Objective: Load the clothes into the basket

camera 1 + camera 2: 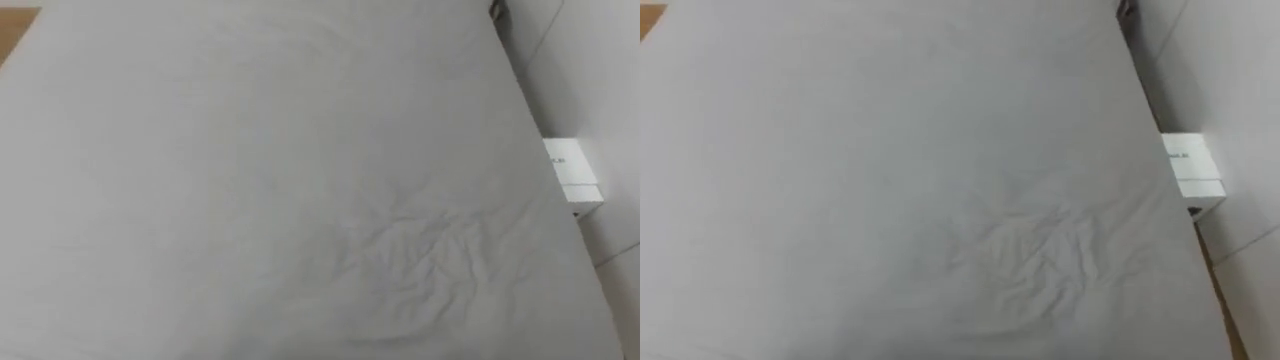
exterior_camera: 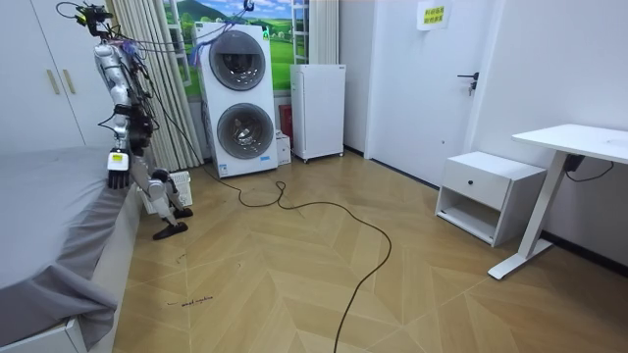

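Grey-sheeted bed, stacked washers, white nightstand, desk.

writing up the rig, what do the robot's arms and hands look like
In the room view the arm nearest the camera, apparently its left, is slim silver-grey metal with darker joints, and thin coloured cables bunch near the shoulder. The left hand is black, with a small white tag at its back. Finer detail is too small to tell.
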You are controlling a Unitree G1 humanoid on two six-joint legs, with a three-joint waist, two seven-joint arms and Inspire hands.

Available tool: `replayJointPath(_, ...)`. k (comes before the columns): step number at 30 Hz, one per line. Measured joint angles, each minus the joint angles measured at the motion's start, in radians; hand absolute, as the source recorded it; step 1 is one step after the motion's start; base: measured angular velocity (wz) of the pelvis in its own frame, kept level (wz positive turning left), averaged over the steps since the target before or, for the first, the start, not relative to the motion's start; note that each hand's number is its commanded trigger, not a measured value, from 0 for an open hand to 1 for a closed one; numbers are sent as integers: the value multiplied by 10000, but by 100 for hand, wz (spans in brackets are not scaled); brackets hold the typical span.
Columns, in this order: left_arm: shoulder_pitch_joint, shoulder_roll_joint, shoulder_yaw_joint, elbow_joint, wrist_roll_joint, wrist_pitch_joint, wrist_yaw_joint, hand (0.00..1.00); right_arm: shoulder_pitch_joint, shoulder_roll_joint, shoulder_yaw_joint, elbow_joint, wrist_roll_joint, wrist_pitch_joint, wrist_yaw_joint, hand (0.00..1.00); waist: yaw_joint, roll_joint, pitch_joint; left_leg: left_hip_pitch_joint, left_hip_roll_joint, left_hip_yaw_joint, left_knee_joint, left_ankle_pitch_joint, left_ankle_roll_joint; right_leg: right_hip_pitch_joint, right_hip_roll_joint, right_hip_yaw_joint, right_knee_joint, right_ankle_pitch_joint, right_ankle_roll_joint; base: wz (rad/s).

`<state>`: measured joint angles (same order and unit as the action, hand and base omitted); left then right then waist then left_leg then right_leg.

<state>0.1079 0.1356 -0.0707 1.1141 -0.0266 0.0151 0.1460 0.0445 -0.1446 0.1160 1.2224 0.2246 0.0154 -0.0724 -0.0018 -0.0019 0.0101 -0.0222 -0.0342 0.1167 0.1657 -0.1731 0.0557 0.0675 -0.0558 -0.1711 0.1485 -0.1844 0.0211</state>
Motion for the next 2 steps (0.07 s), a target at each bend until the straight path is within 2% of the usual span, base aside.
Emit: replayJointPath(2,3,-59,89,0,-1,-12,-2,0,46,-1,11,53,0,3,-19,0,91,10,-6,23,-64,-77,3,1,2,47,-3,-53,1,0,0,6)
